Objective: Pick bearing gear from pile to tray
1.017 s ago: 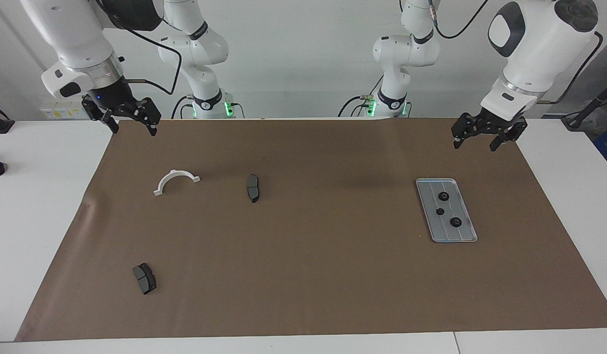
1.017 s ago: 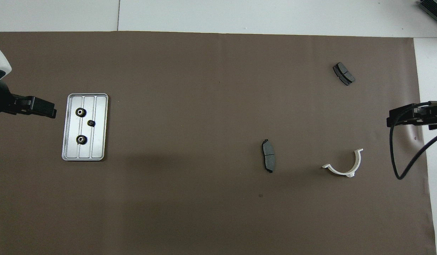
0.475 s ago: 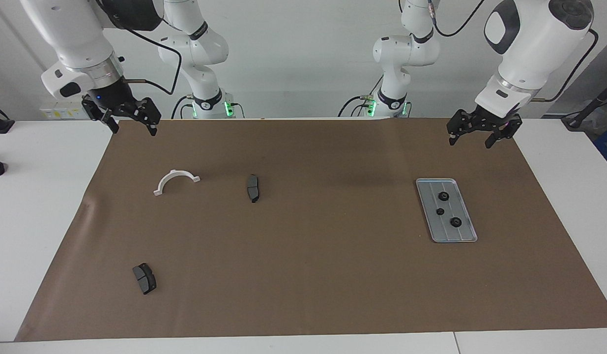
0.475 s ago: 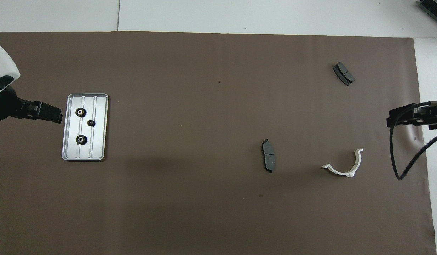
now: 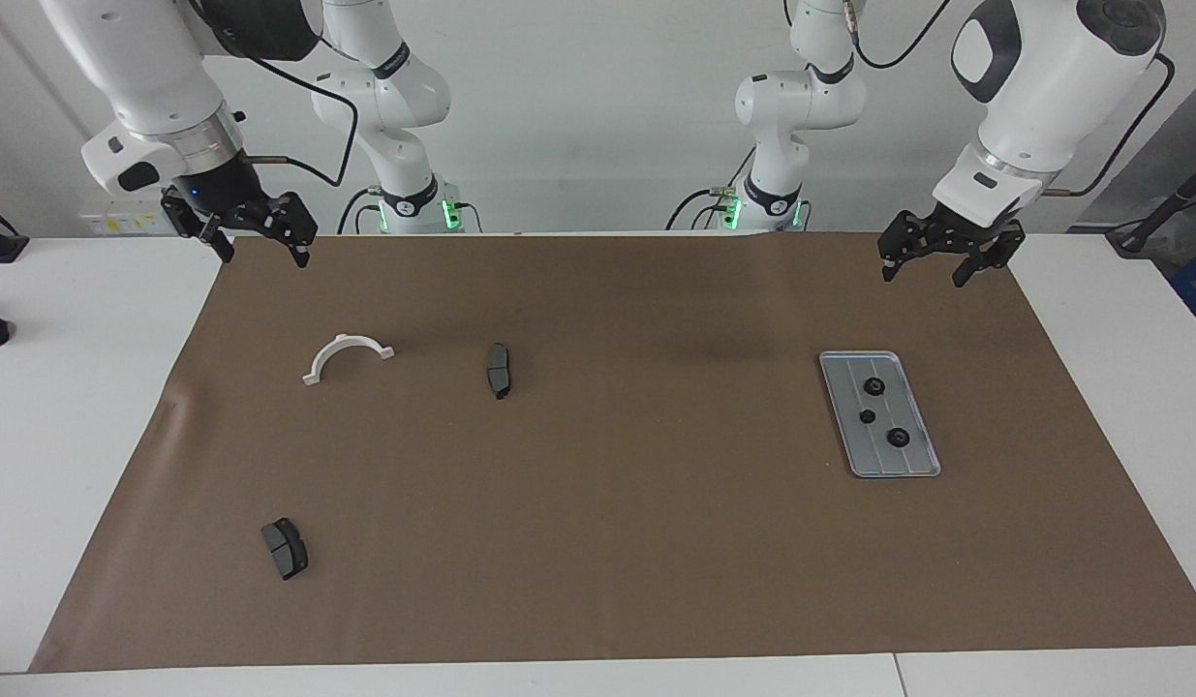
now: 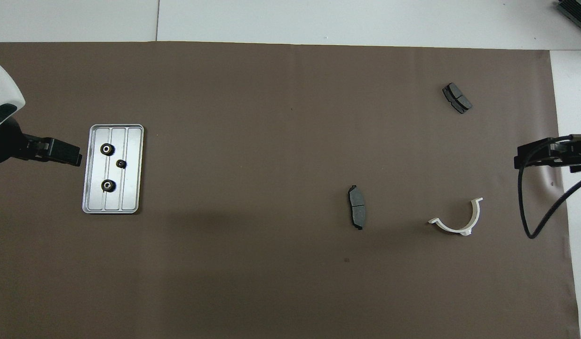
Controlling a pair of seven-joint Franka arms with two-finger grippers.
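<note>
Gears (image 5: 874, 387): counted three, all lying flat inside tray, spaced along its length, none touching another or the rim.

Counter (image 5: 75, 436): white, covered over most of its width by brown mat (image 5: 607, 532). Searched mat end to end in both views and located no loose gear outside tray.

Left hand (image 5: 922, 279): raised over mat at left arm's end, above the strip between tray and the robots' edge. Fingers spread wide, gripping nothing, touching nothing.

Right hand (image 5: 265, 259): raised over middle of mat's edge at right arm's end. Fingers likewise spread, empty. Judged waiting.

Tray (image 5: 893, 472): resting level on mat toward left arm's end, long side running away from the robots.

Pile: made up of three non-gear parts only, toward right arm's end, all well apart.
- Bracket (image 5: 346, 339): white half-ring, lying flat, clear of both hands.
- Pad (image 5: 499, 370): beside bracket, toward mat's middle.
- Second pad (image 5: 285, 548): farther from the robots than bracket, near mat's edge.

Judgement: sorting rated complete as far as can be seen. Every visible gear is already in tray, and only items outside the order are left on mat. No further pick called for. At most, parking of both arms outstanding.
</note>
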